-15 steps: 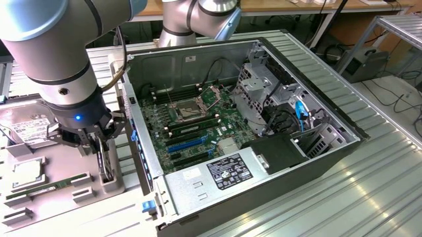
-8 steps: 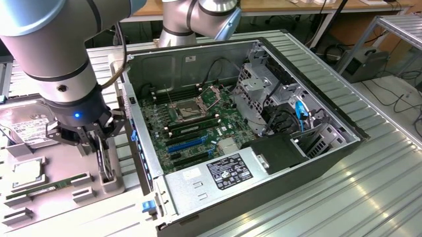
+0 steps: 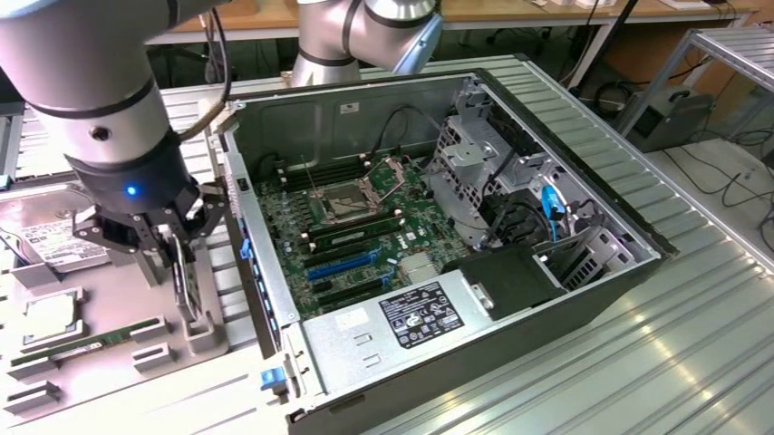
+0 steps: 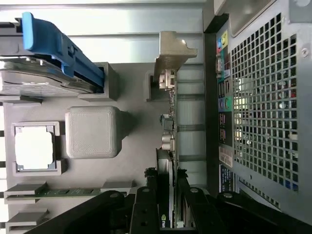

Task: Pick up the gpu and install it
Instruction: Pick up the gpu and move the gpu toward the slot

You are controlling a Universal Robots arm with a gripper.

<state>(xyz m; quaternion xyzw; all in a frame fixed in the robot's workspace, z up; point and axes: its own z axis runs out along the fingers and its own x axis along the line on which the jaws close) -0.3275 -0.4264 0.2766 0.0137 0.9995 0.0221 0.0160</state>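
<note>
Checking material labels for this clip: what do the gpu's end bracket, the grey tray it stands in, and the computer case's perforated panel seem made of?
The gpu has a bracket of bare metal, likely steel: silvery, with a folded tab. The tray looks like matte grey plastic, perhaps 3D-printed: its raised block shows a fine texture. The case panel looks like thin sheet metal, dull grey, punched with a square grid.

The gpu's (image 4: 168, 141) near end is hidden between the hand's (image 4: 166, 214) fingers (image 4: 145, 209), seemingly gripped there.

Robotics lab or workshop, open computer case (image 3: 317, 127) on ribbed metal table (image 3: 653, 362), wooden workbench (image 3: 532, 13) behind, cables (image 3: 738, 186) on floor
</note>
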